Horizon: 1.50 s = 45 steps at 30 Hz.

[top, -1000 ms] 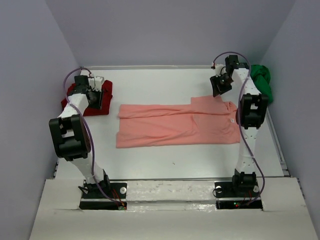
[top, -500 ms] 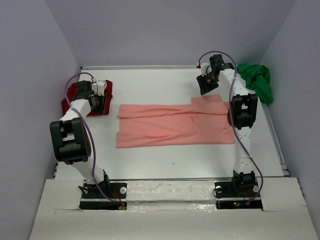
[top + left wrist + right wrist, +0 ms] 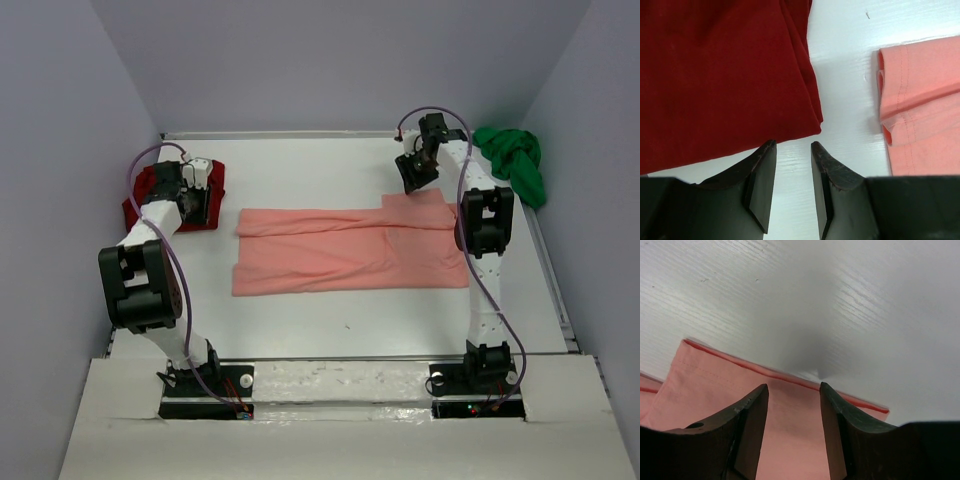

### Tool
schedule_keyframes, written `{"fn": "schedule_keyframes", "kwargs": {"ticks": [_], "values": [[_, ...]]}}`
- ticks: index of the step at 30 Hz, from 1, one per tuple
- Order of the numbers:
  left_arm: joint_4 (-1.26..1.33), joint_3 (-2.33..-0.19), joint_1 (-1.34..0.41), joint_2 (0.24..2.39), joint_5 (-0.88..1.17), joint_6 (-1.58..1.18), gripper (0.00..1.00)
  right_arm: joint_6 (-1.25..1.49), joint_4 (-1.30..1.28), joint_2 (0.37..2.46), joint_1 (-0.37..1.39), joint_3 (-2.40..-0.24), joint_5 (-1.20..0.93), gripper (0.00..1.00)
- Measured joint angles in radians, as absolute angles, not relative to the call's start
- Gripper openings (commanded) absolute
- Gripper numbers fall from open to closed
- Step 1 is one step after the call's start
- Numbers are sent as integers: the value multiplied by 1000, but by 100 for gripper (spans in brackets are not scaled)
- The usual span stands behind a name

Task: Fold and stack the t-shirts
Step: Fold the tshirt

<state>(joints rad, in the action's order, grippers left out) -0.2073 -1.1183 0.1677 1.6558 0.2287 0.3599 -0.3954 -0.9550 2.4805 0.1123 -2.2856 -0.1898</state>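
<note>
The salmon-pink t-shirt (image 3: 340,250) lies folded into a long band across the middle of the table. My right gripper (image 3: 415,172) hovers over its far right corner, and in the right wrist view it (image 3: 793,387) is open, with the pink cloth (image 3: 715,390) and its hem under the tips. The dark red t-shirt (image 3: 145,200) lies folded at the far left. My left gripper (image 3: 195,195) is open at its right edge. In the left wrist view it (image 3: 793,147) sits over bare table just off the red cloth (image 3: 715,75), with the pink shirt's end (image 3: 920,100) to the right. The green t-shirt (image 3: 515,160) is bunched at the far right.
The white table (image 3: 300,170) is walled by grey panels at the back and on both sides. The right arm's forearm (image 3: 485,220) stands over the pink shirt's right end. A raised white ledge (image 3: 330,380) runs along the near edge between the arm bases.
My right gripper has swung left along the pink shirt's far edge, uncovering more of the green shirt. The left gripper has shifted a little over the red shirt's edge.
</note>
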Motion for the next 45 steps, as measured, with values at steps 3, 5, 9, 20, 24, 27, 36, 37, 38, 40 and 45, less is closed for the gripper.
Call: {"fn": "schedule_keyframes", "kwargs": {"ticks": [3, 5, 9, 20, 24, 27, 36, 37, 38, 40, 45], "values": [[-202, -1110, 168, 1648, 225, 357, 44, -397, -948, 2481, 112, -2263, -183, 50], [-202, -1103, 168, 1641, 223, 357, 44, -401, -943, 2481, 112, -2244, -178, 50], [-197, -1103, 168, 1639, 220, 356, 44, -404, -926, 2476, 112, -2232, -170, 49], [-196, -1092, 170, 1639, 215, 356, 44, -410, -907, 2463, 112, -2203, -157, 11], [-191, -1089, 170, 1635, 214, 357, 44, -415, -896, 2439, 113, -2161, -153, 6], [-191, -1089, 170, 1627, 214, 357, 44, -419, -889, 2425, 113, -2136, -149, 4], [-191, -1089, 170, 1614, 214, 357, 44, -422, -889, 2416, 113, -2127, -145, 0], [-191, -1089, 170, 1614, 215, 357, 44, -422, -892, 2416, 113, -2127, -145, 0], [-191, -1089, 170, 1614, 215, 357, 44, -422, -895, 2416, 113, -2127, -144, 0], [-191, -1089, 170, 1614, 215, 357, 44, -422, -907, 2415, 113, -2127, -138, 0], [-191, -1089, 170, 1614, 209, 357, 44, -422, -924, 2386, 113, -2085, -130, 0]]}}
